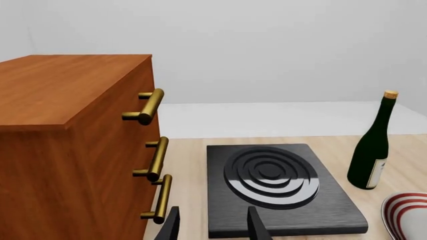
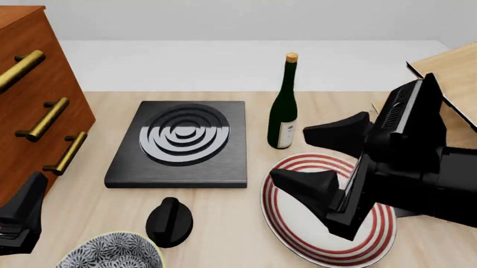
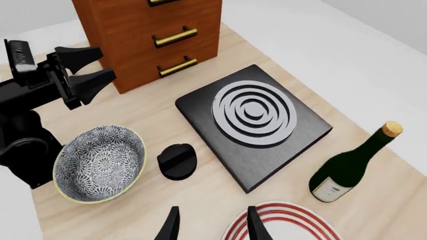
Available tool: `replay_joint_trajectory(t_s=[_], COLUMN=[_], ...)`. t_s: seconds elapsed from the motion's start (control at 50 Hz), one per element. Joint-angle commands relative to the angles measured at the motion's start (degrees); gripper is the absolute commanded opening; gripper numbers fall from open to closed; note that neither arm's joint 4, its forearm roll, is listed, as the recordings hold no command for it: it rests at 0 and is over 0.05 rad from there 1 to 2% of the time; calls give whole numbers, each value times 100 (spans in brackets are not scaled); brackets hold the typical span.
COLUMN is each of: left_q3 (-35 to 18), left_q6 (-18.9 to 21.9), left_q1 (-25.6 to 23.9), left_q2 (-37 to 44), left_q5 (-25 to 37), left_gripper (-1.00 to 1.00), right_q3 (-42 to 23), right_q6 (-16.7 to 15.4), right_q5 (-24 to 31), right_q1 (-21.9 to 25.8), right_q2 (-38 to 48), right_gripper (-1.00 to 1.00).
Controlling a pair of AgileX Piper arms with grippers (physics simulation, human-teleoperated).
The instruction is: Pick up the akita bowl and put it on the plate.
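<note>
The akita bowl point(image 2: 111, 252), black-and-white patterned with a pale yellow rim, stands upright at the table's front left, and the right wrist view shows it point(image 3: 100, 162) from above. To its right lies the white plate point(image 2: 292, 226) with red rings, whose edge also shows in both wrist views point(image 3: 283, 222) point(image 1: 407, 215). My right gripper point(image 2: 291, 153) hangs open over the plate, empty point(image 3: 212, 225). My left gripper point(image 3: 105, 62) is open and empty beside the cabinet, behind and left of the bowl point(image 1: 213, 227). Only its edge shows in the front view point(image 2: 19, 220).
A black square stove point(image 2: 179, 142) with grey rings lies mid-table. A dark wine bottle point(image 2: 283, 106) stands behind the plate. A small black knob-like object point(image 2: 169, 221) sits between bowl and plate. A wooden drawer cabinet point(image 2: 30, 100) fills the left side. A wooden board point(image 2: 454, 72) is far right.
</note>
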Motion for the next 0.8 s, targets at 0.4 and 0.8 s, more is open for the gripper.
replay_joint_trajectory(t_s=[0.4,0.8], left_q3=[1,19], left_q6=[1,15], left_q1=[3,4], left_q2=[5,-14], left_q5=[-14,-77], left_gripper=[100,100], right_q3=[-546,-609], right_q6=[797,1434], right_q5=[-910,-1475], right_q1=[792,1103], right_q2=[1917,2628], right_gripper=[100,100])
